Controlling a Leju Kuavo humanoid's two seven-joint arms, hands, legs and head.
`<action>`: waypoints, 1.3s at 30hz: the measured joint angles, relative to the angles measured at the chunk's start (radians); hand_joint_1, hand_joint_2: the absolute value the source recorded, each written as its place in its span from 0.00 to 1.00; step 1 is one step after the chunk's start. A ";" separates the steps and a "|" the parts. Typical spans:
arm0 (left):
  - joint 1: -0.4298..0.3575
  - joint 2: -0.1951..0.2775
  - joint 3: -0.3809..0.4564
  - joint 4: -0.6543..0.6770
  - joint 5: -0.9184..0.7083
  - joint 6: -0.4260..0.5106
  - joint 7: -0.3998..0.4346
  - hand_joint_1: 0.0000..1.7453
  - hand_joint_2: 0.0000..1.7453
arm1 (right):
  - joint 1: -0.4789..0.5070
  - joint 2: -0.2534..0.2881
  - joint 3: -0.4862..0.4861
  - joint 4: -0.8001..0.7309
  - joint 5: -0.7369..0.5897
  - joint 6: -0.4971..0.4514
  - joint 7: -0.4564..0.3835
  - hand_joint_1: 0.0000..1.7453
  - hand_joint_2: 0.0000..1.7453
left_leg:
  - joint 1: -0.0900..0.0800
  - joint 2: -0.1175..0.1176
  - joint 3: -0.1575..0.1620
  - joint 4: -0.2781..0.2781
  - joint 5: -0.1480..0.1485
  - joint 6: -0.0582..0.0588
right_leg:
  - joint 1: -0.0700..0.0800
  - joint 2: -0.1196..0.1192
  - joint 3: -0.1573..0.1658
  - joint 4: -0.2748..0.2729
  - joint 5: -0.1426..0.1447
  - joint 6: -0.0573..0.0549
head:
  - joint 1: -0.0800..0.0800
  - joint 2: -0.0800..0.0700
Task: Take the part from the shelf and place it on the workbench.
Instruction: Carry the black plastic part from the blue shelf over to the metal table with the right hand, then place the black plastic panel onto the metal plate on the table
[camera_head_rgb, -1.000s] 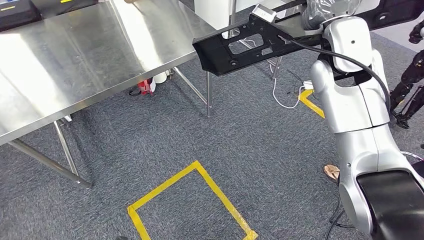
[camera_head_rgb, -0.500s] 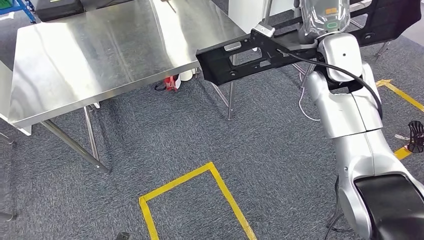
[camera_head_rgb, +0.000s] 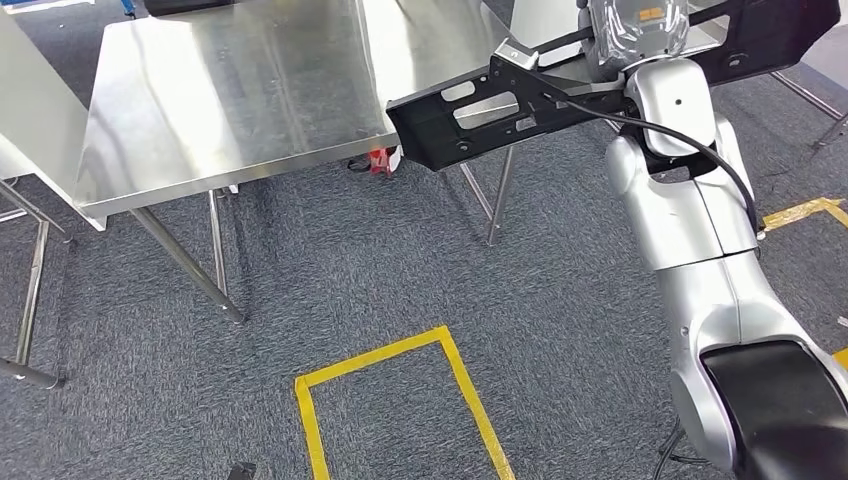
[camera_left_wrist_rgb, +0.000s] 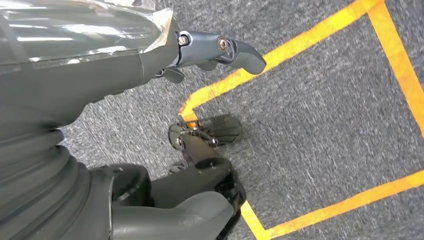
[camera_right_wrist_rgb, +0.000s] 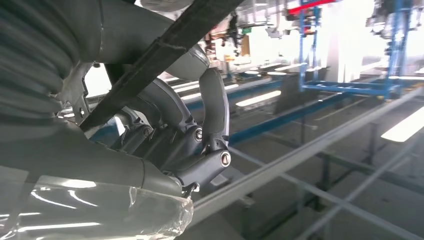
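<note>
My right robot hand (camera_right_wrist_rgb: 190, 140) still clamped on the black part (camera_head_rgb: 480, 110), held in the air short of the steel desk (camera_head_rgb: 230, 100) edge, left robot hand (camera_left_wrist_rgb: 220, 50) hanging empty, fingers loosely apart, above yellow floor tape (camera_head_rgb: 390, 350), camera view swung since a second ago.

my head camera looks down on the worktop (camera_head_rgb: 230, 110) and carpet (camera_head_rgb: 400, 260); my left wrist camera faces that carpet close up; my right wrist camera sits tight behind my right hand (camera_right_wrist_rgb: 200, 145), which my head camera sees too.

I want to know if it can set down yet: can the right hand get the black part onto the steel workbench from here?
Not yet. The right hand holds the black part with its end still short of the workbench corner, and nothing lies on that stretch.
</note>
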 joint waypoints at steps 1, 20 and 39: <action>-0.002 -0.001 0.000 0.000 0.002 -0.003 -0.003 0.00 1.00 | -0.002 0.001 0.000 0.000 0.001 0.003 -0.005 1.00 1.00 | 0.003 -0.010 0.008 -0.010 0.006 0.004 | -0.001 0.021 -0.011 0.028 -0.015 0.000 | 0.001 0.000; -0.013 0.016 0.020 -0.001 0.087 -0.046 0.088 0.00 1.00 | -0.120 0.050 0.053 0.306 -0.031 -0.200 -0.072 1.00 1.00 | 0.012 -0.107 -0.003 0.009 -0.002 -0.005 | -0.027 0.121 -0.028 -0.001 0.035 0.023 | 0.004 0.000; -0.015 0.028 0.025 -0.001 0.108 -0.060 -0.004 0.00 1.00 | -0.169 0.087 0.089 0.413 -0.094 -0.235 -0.090 1.00 1.00 | 0.005 -0.101 -0.002 0.007 -0.002 -0.028 | -0.023 0.124 -0.028 -0.007 0.035 0.016 | 0.004 0.000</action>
